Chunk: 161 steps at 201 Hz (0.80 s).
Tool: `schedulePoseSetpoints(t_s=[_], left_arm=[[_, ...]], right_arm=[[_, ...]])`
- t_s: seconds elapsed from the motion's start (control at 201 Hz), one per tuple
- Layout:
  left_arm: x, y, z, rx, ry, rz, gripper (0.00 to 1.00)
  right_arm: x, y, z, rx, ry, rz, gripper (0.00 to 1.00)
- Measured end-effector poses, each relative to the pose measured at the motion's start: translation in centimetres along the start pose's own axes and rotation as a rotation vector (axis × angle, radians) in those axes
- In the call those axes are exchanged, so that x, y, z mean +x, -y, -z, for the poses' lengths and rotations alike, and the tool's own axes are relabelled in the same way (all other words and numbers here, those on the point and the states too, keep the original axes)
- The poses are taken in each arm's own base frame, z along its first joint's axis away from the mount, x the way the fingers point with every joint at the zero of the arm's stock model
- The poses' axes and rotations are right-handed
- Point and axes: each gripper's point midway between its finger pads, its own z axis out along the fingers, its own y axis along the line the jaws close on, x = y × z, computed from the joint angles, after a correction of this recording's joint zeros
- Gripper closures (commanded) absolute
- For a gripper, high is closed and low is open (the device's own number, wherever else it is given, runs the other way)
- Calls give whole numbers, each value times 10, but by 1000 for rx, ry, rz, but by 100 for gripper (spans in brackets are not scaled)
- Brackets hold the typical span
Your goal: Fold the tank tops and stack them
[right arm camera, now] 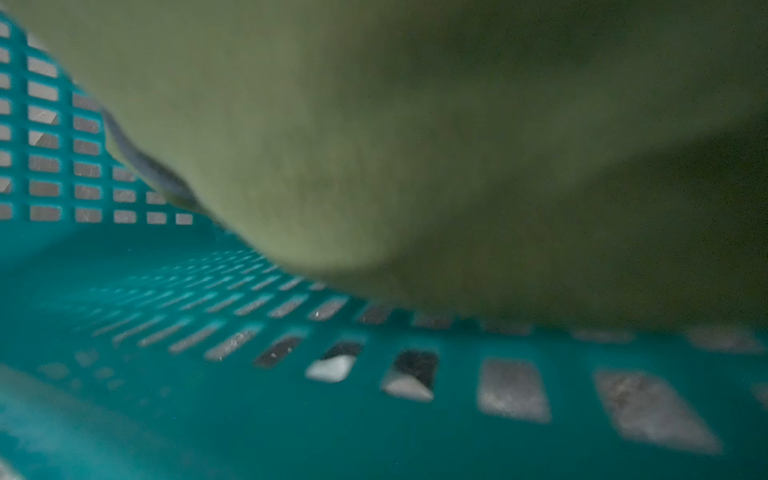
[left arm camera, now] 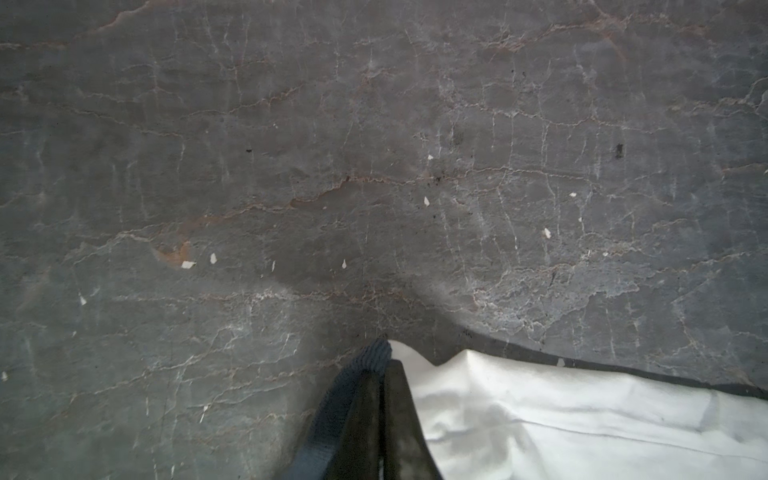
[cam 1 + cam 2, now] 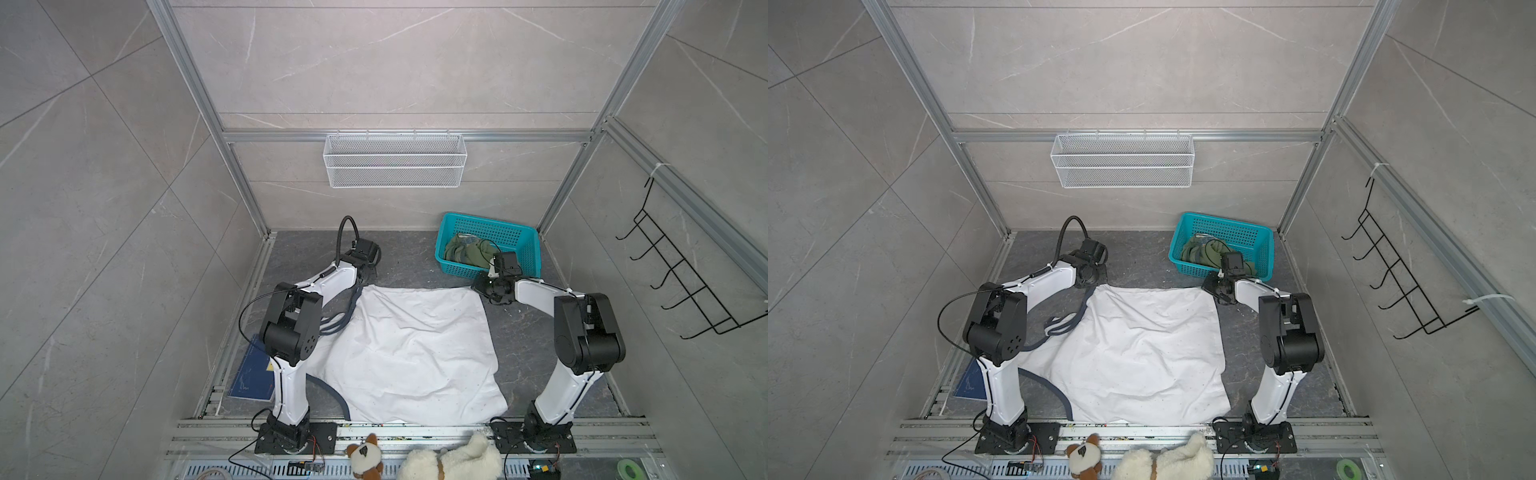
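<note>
Here, left gripper (image 2: pixel 384 365) was clenched on navy-trimmed corner of white top (image 3: pixel 415 349); right gripper (image 3: pixel 493 268) sat closed at white top's corner by basket, hold indiscernible

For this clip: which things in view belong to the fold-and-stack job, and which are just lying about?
Job:
- white tank top, spread on the table
- olive tank top, crumpled in the teal basket

Lying about:
- plush toys at the near edge
- white wire basket on the back wall
- blue book
- green tape roll
</note>
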Motion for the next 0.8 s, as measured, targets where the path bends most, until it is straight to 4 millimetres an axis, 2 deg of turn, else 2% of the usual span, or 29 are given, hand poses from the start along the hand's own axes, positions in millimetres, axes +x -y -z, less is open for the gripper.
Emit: schedulePoseSetpoints(t_s=[0.219,0.373,0.473,0.592,0.682,0.732,0.801], left_arm=[[-3,6,-2,33,3,2,100],[-13,16,-2,67,15,2,100],[-19,22,-5,81,25,4,100],[-18,26,-12,91,14,2,100],[-18,28,-16,93,7,1,100],[-21,30,-18,96,6,1,100],[-25,33,-21,101,3,-3,75]], right_arm=[[-39,12,0,38,57,-28,100],[-61,13,-1,60,83,-22,100],[-70,12,-1,72,98,-12,100],[-69,16,-1,91,92,-5,100],[-68,17,-2,98,88,-1,91],[-67,18,-3,100,85,2,79],[-65,19,-5,104,76,9,58]])
